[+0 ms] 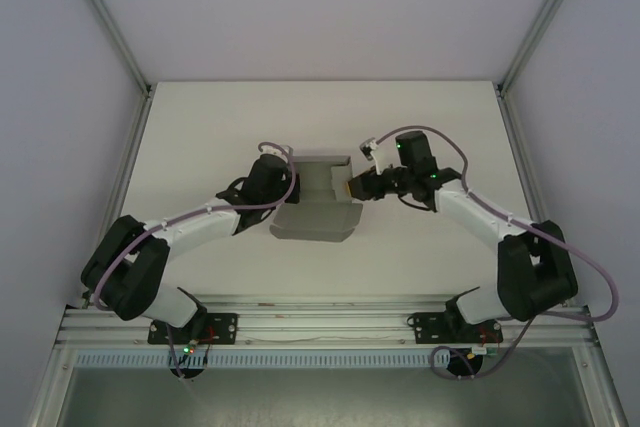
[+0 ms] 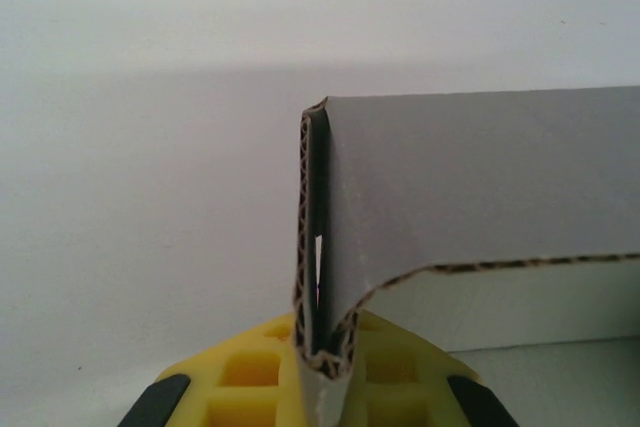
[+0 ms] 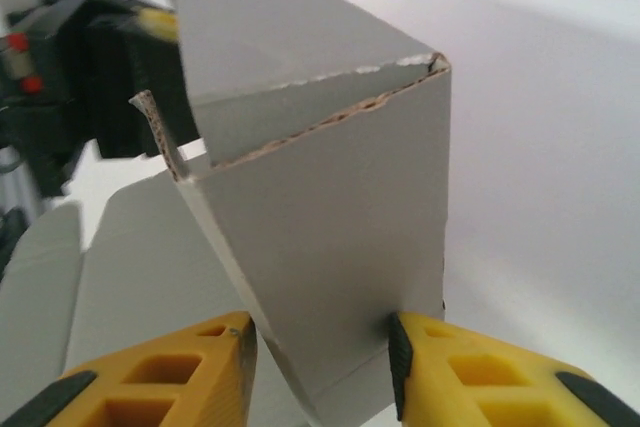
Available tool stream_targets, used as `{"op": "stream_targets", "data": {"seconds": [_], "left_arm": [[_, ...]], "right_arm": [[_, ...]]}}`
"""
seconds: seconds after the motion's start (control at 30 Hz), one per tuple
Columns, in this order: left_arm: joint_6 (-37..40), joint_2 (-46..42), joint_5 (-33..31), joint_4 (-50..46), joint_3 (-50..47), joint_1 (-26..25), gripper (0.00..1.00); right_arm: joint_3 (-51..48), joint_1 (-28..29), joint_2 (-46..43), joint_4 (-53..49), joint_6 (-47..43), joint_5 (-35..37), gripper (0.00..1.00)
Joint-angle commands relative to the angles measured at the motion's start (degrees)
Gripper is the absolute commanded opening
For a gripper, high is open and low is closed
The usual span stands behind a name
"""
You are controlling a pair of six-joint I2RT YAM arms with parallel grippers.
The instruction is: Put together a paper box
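Paper box (image 1: 318,212), part-folded grey card, sits centre of table (image 1: 200,137) btwn both arms. Left gripper (image 2: 322,352) pinches a doubled wall edge tight; right gripper (image 3: 320,332) fingers are closing on an upright panel's sides.

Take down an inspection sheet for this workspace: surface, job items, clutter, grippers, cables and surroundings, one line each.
Surface: white table, no marks seen.
Job's things: the paper box, grey cardboard, partly folded at the table's middle, a wall upright and a flap lying flat toward the arms.
Clutter: nothing seen.
Grippers: left gripper shut on a doubled-over wall of the box; right gripper has its fingers either side of an upright panel, grip unclear.
Cables: lilac cables run along both arms, looping near wrists and bases.
Surroundings: white walls, aluminium frame posts, a rail at the near edge.
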Motion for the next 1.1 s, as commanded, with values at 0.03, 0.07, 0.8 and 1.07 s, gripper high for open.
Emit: {"op": "stream_targets", "data": {"seconds": [0.03,0.07,0.8,1.07], "left_arm": [[-0.6,0.4,0.0,0.5,2.6,0.0,0.00],[-0.9,0.5,-0.5,0.2,2.7,0.0,0.00],[-4.6,2.4,-6.1,-5.2,6.8,-0.9,0.00],[-7.1,2.8,-8.0,-7.4,8.1,-0.9,0.00]], "right_arm": [[1.0,2.9,1.5,6.6,8.0,15.1,0.35],[1.2,3.9,1.8,6.3,8.4,18.0,0.34],[15.2,15.8,18.5,-10.3,25.3,79.4,0.00],[21.5,15.9,25.0,-23.3,33.6,96.1,0.00]]}}
